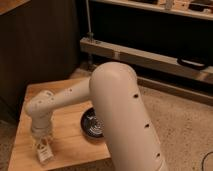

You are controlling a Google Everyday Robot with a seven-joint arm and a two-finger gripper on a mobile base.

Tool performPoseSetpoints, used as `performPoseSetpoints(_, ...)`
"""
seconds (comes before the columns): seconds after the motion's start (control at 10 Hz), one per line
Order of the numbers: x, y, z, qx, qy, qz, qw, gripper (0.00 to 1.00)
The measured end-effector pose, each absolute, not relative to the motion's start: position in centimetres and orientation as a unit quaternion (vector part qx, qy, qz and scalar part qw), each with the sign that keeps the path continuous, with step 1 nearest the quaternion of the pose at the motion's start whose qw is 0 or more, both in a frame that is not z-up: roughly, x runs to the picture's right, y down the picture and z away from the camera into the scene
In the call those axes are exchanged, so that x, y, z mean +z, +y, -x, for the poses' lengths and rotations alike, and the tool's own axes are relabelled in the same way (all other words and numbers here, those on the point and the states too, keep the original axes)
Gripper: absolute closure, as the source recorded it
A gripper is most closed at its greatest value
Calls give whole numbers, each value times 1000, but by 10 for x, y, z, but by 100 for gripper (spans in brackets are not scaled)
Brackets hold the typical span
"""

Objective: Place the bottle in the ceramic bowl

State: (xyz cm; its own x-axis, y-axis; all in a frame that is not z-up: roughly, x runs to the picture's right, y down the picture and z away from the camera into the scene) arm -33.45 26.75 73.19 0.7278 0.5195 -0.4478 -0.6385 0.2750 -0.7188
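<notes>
Bottle: the bottle (pixel 45 155) stood near the front left corner of the tabletop (pixel 67 145), seen only as a pale shape low between the fingers of the claw; its cap could not be made out.
Claw: the claw (pixel 43 149) hung point-down over the bottle, its fingers spread to either side of it; whether they touched the bottle could not be told.
Bowl: the black bowl (pixel 92 125) sat on the same tabletop, to the right of the claw and a little farther back, apart from the bottle and with nothing visible inside it.
Arm: the white arm (pixel 120 110) filled the foreground and hid the right part of the bowl and of the tabletop.
Step in hand: judged as the grasp, with the bottle not yet lifted and not yet in the bowl.
Next move: it called for pressing the fingers onto the bottle, raising it clear of the tabletop, carrying it right over the rim of the bowl, then lowering and releasing it there.
</notes>
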Motion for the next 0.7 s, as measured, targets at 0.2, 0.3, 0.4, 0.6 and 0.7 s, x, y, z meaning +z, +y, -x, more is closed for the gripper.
performPoseSetpoints(0.2,732,268,337,362,61,479,797,35)
performPoseSetpoints(0.3,732,268,337,362,60,479,797,35)
performPoseSetpoints(0.4,732,267,336,362,60,478,798,35)
performPoseSetpoints(0.6,731,264,336,363,60,476,799,35)
performPoseSetpoints(0.7,731,263,336,362,60,475,800,35)
